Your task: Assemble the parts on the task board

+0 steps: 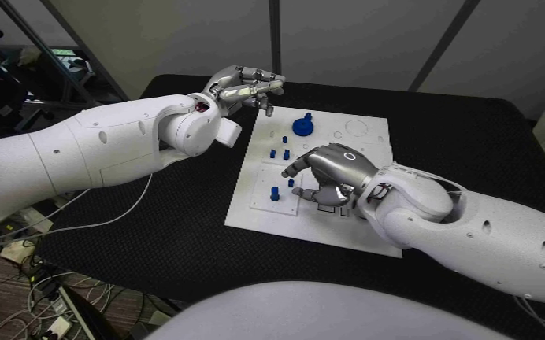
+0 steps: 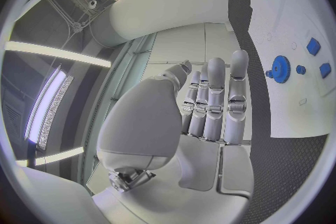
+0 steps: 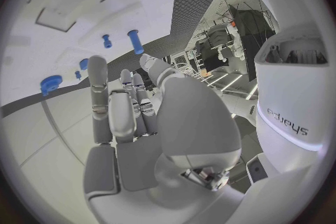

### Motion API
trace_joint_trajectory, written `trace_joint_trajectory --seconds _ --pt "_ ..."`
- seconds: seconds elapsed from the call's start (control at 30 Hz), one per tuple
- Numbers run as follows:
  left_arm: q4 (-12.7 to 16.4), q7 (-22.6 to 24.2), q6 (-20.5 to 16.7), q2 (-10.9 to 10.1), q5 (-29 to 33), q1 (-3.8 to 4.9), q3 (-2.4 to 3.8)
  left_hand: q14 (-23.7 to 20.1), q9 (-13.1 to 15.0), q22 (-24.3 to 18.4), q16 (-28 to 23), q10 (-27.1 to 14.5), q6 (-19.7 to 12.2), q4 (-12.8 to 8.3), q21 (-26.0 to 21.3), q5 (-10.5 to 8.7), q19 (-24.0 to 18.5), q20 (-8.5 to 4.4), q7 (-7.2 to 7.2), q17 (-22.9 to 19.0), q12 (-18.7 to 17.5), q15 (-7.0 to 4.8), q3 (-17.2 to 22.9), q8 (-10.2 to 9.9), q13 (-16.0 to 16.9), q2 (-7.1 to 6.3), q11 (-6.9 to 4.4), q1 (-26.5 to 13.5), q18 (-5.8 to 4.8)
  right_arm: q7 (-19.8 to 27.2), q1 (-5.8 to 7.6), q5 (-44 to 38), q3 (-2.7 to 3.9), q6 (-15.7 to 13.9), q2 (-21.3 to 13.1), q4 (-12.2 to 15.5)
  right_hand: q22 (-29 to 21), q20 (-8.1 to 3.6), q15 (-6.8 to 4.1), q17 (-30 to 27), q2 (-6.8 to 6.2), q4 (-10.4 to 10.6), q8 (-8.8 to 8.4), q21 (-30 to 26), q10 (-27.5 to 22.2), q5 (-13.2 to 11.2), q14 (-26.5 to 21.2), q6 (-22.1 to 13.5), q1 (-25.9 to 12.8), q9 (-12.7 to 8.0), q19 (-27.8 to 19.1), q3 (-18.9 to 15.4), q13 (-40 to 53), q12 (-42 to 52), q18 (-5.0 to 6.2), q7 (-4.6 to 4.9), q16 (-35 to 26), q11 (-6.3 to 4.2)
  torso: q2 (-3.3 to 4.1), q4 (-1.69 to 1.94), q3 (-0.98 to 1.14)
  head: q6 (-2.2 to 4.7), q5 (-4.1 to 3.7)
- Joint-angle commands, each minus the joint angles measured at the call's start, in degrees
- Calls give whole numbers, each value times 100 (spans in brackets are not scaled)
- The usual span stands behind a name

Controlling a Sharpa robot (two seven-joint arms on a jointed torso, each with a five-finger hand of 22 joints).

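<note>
- Readable writing: none can be made out on the task board (image 1: 256,214) or its parts; its printed outlines are too small to read
- Nearest the robot, the right hand (image 1: 333,173) hangs palm-down over the near half of the task board, fingers curved downward with gaps between them; nothing shows in its grasp in the right wrist view, where the fingers (image 3: 99,95) reach out side by side with nothing between them
- Just beside that hand, on the task board's near left part, stands a blue peg (image 1: 275,193), with a smaller blue peg (image 1: 293,184) close to the fingertips
- Toward the middle of the task board stand several small blue pins (image 1: 287,153)
- Farther back on the task board sits the blue gear (image 1: 303,125), round, with a small blue peg just behind it
- Beyond the task board's far left corner, the left hand (image 1: 243,86) is raised above the black table (image 1: 159,222), fingers loosely apart and holding nothing
</note>
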Motion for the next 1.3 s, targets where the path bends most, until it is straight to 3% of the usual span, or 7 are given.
trace_joint_trajectory --seconds 0.03,0.27,0.33,0.53,0.67,0.97,1.3 --pt "1 -13 70 -9 18 7 0 -44 -9 -5 -22 -40 -34 5 -24 -5 22 38 -3 -5 20 5 -31 30 9 54 6 1 282 -37 73 1043 103 -161 -378 154 148 -46 -67 58 49 81 101 120 437 -7 59 217 -66 51 131 21 56 220 5 22 44 -46 -20 -7 -15 72 -220" --pt "9 -15 54 -37 18 4 -12 -45 -9 -8 -22 -42 -34 9 -26 -6 23 38 -3 -6 23 5 -35 32 10 56 7 -4 282 -473 121 2048 259 -226 -1360 465 1009 -278 -348 696 -51 492 278 748 1855 43 259 512 -574 133 770 -352 616 1089 -164 -260 396 -416 -54 -102 -4 202 -578" --pt "9 -12 51 -44 18 2 -16 -48 -9 -16 -20 -46 -35 27 -34 -8 24 41 -6 -11 37 8 -52 39 11 61 7 -27 281 -652 123 2160 270 -233 -1586 570 1216 -378 -421 974 -141 669 347 897 1964 379 322 536 -771 175 939 -646 1081 1591 -207 -347 554 -509 -61 -114 -8 220 -675" --pt "22 -9 55 -70 18 -12 -20 -48 -9 -16 -20 -46 -35 27 -34 -8 24 41 -6 -11 37 8 -52 39 11 61 7 -27 281 -1332 104 2151 277 -232 -2036 810 1725 -439 -477 1658 -59 1086 697 1244 1870 659 419 391 -841 457 1254 -1451 4876 4979 -311 -391 917 -537 -61 -112 0 254 -1029" --pt "33 -9 56 -95 18 -30 -21 -48 -9 -16 -20 -46 -35 27 -34 -8 24 41 -6 -11 37 8 -52 39 11 61 7 -27 281 -1830 21 1903 273 -169 -2192 905 1797 -411 -443 1787 9 1322 892 1288 1870 659 433 248 -856 624 1279 -1772 5554 5517 -325 -387 977 -510 -66 -126 2 266 -1146" --pt "46 -7 61 -109 18 -46 -22 -50 -9 -24 -18 -51 -36 42 -41 -8 26 42 -8 -14 48 9 -65 45 12 69 6 -44 281 -2435 -191 1480 237 25 -2119 940 1937 -383 -412 1993 12 1689 1130 1380 1766 695 465 -44 -884 825 1335 -2223 5796 5608 -350 -356 1067 -475 -61 -114 -15 255 -1197" --pt "72 1 52 -146 18 -47 -21 -50 -9 -24 -18 -51 -36 42 -41 -8 26 42 -8 -14 48 9 -65 45 12 69 6 -44 281 -2783 -431 1201 231 175 -1933 885 1945 -367 -399 1960 17 1769 1249 1384 1753 644 455 -135 -892 913 1328 -2423 5873 5617 -349 -347 1054 -463 -56 -114 -11 188 -1204"
